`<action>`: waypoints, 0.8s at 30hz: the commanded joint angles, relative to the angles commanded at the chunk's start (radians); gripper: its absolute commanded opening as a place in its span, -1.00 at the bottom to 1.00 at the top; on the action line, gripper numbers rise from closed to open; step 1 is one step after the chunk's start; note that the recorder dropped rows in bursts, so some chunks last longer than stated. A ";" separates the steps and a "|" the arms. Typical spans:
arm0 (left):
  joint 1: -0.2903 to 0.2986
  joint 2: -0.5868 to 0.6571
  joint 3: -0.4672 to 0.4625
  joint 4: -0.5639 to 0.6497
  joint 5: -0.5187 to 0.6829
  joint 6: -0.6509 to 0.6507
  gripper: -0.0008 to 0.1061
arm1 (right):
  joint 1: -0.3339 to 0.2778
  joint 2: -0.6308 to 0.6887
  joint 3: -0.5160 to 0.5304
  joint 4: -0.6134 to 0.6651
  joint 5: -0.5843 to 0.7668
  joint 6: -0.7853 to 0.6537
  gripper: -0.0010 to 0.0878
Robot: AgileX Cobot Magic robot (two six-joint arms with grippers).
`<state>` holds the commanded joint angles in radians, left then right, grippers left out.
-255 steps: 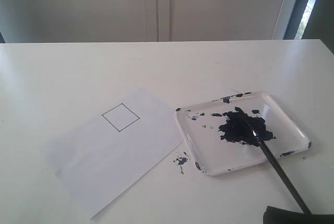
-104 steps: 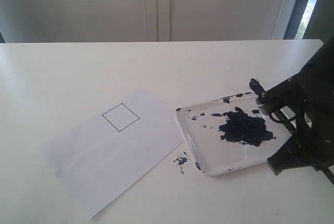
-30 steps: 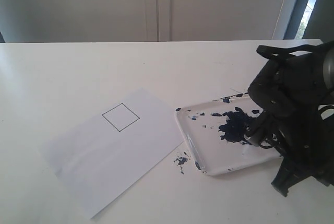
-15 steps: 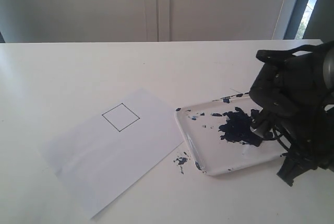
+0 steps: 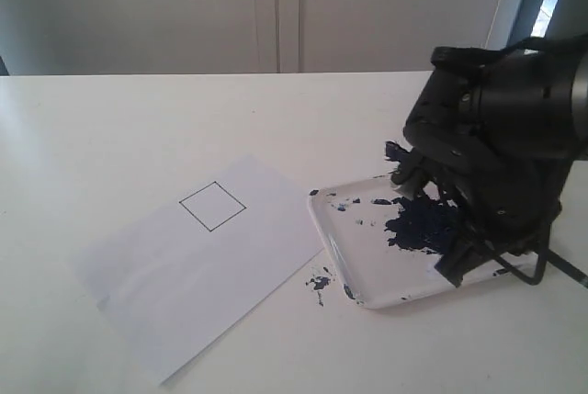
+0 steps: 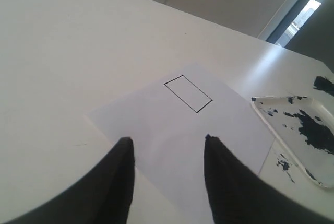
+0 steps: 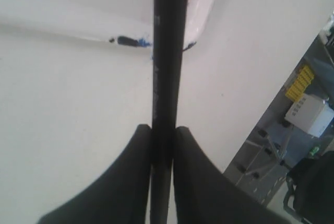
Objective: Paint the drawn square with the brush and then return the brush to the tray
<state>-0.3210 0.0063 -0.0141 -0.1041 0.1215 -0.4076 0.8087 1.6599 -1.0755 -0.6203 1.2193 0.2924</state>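
Note:
The drawn square point(image 5: 212, 206) is a thin black outline with no paint in it on the white paper; it also shows in the left wrist view point(image 6: 188, 93). The glossy white tray point(image 5: 366, 270) holds a dark-blue paint puddle point(image 5: 421, 224). My right gripper point(image 7: 163, 128) is shut on the black handle of the brush point(image 7: 169, 51), near the tray's rim point(image 7: 206, 4). In the exterior view the right arm point(image 5: 501, 128) hangs over the tray, and the brush's paint-dark tip point(image 5: 396, 151) sticks out by the far rim. My left gripper point(image 6: 167, 139) is open above the paper, holding nothing.
The paper sheet point(image 5: 202, 265) lies tilted, left of the tray. Paint splatters point(image 5: 319, 281) mark the white table between paper and tray. Blots dot the tray's rim point(image 6: 282, 110). A wall with cupboard doors stands behind the table.
The right arm has swung in over the tray. The brush tip has come up out of the puddle and now points past the far rim.

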 joint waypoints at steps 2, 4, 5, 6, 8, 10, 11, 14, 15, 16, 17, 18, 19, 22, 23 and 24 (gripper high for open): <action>0.000 0.042 -0.034 0.000 0.007 0.024 -0.09 | 0.032 0.002 -0.030 0.006 -0.014 -0.004 -0.98; 0.000 0.098 -0.067 0.002 0.007 0.041 -0.09 | 0.059 0.010 -0.062 0.009 -0.014 -0.017 -0.98; 0.000 0.133 -0.087 0.002 0.007 0.046 -0.09 | 0.072 0.014 -0.078 0.013 -0.014 -0.026 -0.98; 0.000 0.174 -0.106 0.002 0.007 0.046 -0.09 | 0.083 0.019 -0.096 0.016 -0.014 -0.028 -0.98; 0.000 0.256 -0.138 0.002 0.003 0.052 -0.09 | 0.104 0.037 -0.128 0.021 -0.014 -0.028 -0.98; 0.000 0.356 -0.169 0.002 0.001 0.072 -0.09 | 0.122 0.059 -0.155 0.023 -0.013 -0.028 -0.98; 0.000 0.409 -0.184 0.002 -0.002 0.072 -0.09 | 0.128 0.069 -0.162 0.023 -0.013 -0.028 -0.98; 0.000 0.668 -0.254 0.002 -0.034 0.068 -0.09 | 0.161 0.132 -0.196 0.025 -0.009 -0.031 -0.98; 0.000 0.707 -0.268 0.000 -0.044 0.064 -0.09 | 0.164 0.140 -0.204 0.025 -0.009 -0.031 -0.98; 0.000 0.800 -0.306 -0.010 -0.050 0.063 -0.09 | 0.174 0.157 -0.218 0.025 -0.009 -0.033 -0.98; 0.000 0.842 -0.326 -0.014 -0.051 0.063 -0.09 | 0.176 0.165 -0.225 0.025 -0.009 -0.035 -0.98; 0.000 0.918 -0.365 -0.023 -0.057 0.065 -0.09 | 0.183 0.179 -0.241 0.028 -0.011 -0.049 -0.98; -0.001 0.944 -0.379 -0.026 -0.057 0.065 -0.09 | 0.187 0.186 -0.246 0.028 -0.009 -0.054 -0.98; -0.063 1.070 -0.440 -0.027 -0.133 0.065 -0.09 | 0.208 0.234 -0.291 0.026 0.002 -0.082 -0.98; -0.093 1.103 -0.452 -0.029 -0.152 0.065 -0.09 | 0.208 0.252 -0.310 0.023 0.002 -0.088 -0.98; -0.114 1.136 -0.464 -0.029 -0.161 0.063 -0.09 | 0.208 0.277 -0.331 0.023 0.002 -0.089 -0.98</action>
<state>-0.4352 1.1426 -0.4780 -0.1334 -0.0396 -0.3443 1.0164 1.9373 -1.4067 -0.5971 1.2211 0.2031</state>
